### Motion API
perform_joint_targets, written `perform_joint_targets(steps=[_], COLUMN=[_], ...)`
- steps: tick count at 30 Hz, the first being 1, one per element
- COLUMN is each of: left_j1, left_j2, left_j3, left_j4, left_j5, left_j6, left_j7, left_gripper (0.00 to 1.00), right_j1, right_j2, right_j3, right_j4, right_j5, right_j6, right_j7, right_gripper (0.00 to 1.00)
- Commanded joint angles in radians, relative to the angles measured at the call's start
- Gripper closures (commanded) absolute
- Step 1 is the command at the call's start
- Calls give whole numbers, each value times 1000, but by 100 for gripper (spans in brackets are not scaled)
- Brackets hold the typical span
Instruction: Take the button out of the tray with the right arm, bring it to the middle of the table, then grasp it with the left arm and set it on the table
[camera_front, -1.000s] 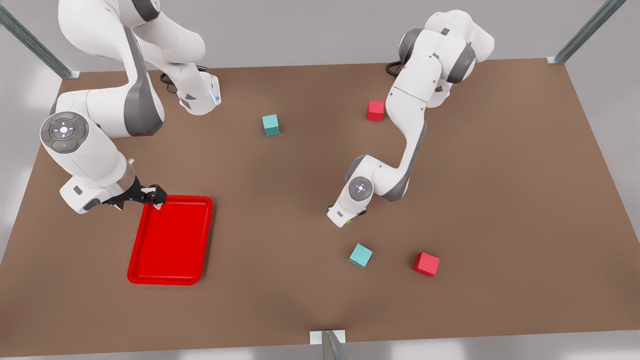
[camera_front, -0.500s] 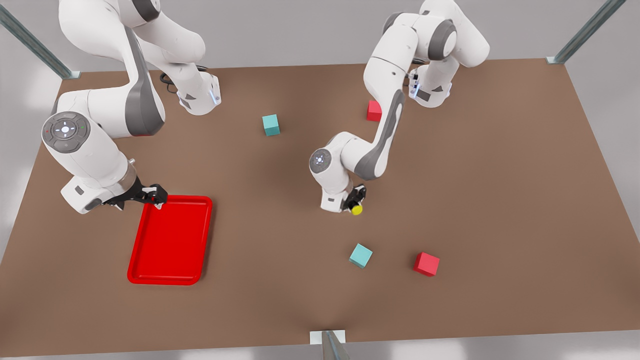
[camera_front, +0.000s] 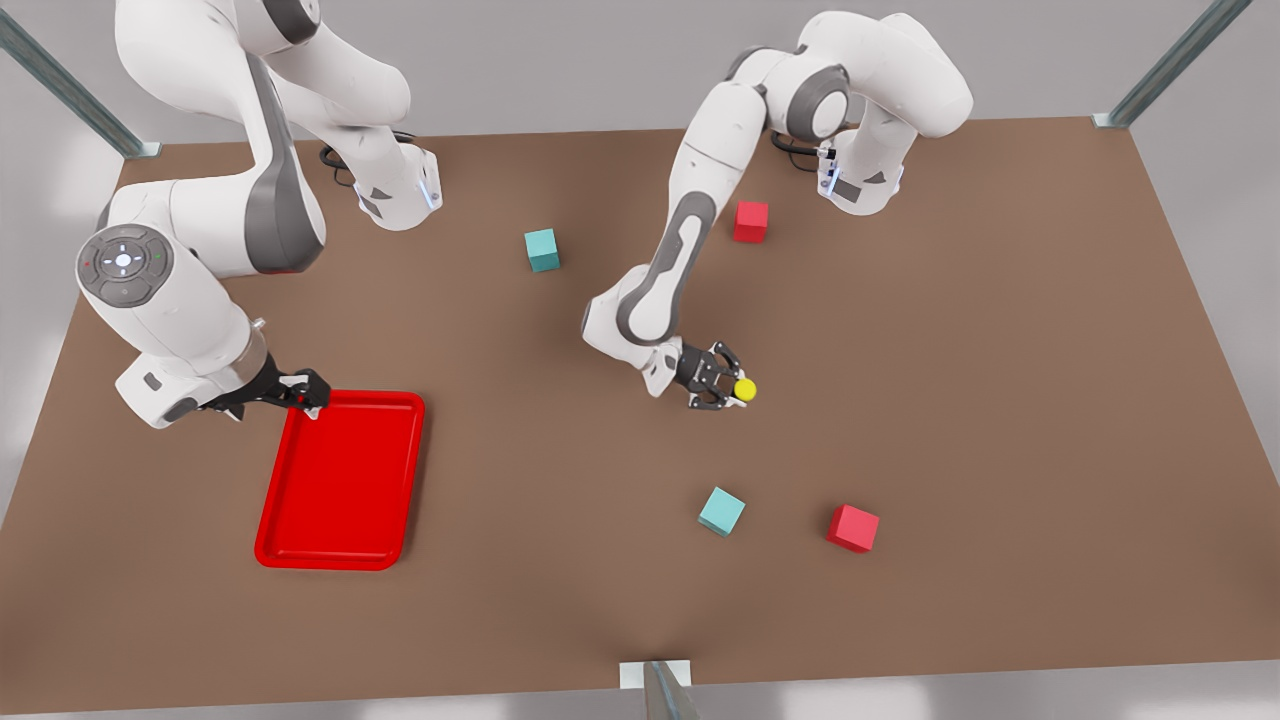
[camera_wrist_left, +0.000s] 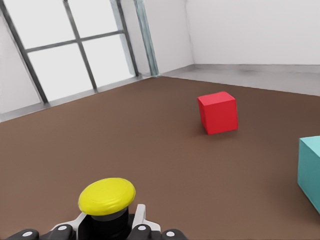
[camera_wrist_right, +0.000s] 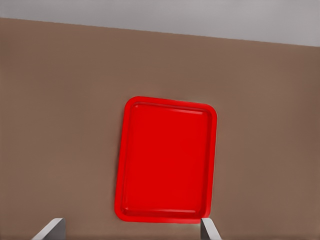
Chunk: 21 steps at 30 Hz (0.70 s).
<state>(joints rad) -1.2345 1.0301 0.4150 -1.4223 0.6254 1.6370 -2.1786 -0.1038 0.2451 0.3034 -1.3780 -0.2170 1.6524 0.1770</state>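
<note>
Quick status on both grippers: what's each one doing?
Left gripper: closed on the button, mid-table.
Right gripper: at the tray rim, fingers apart, holding nothing.

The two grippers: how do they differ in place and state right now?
The left gripper is shut on the button near the table's middle; the right gripper holds nothing, fingers apart, at the tray's far corner. Both are black two-finger grippers on white arms.

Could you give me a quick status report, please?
Left hand shut on the button, mid-table. Right hand open above the red tray, waiting. Teal cube near the left hand.
</note>
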Motion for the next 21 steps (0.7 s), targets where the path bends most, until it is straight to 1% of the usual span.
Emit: perform_joint_targets(steps=[1,6,7,8,17,21], left_j1=[0,3,3,3,0,3], left_j2=[16,39,39,39,36,34], left_j3=[-12,-13,-13,-13,-12,-12], left_j4=[0,0,0,0,2,0], left_j5=[40,42,42,42,54,88], left_j6=[-37,7,7,7,-3,-42], left_j7=[-750,-753,-750,-742,-741,-741], left_gripper=[50,50,48,0,0,0], right_j1=[1,0,1,0,-5,-7], right_j2=[-1,-1,-1,-1,-1,2], right_j3=[0,0,0,0,-1,-1], right_j4=[1,1,1,1,1,8], right_j5=[1,1,1,2,2,2], right_j6=[0,0,0,0,0,0], right_j7=[-5,-5,-4,-5,-2,-2], right_gripper=[0,0,0,0,0,0])
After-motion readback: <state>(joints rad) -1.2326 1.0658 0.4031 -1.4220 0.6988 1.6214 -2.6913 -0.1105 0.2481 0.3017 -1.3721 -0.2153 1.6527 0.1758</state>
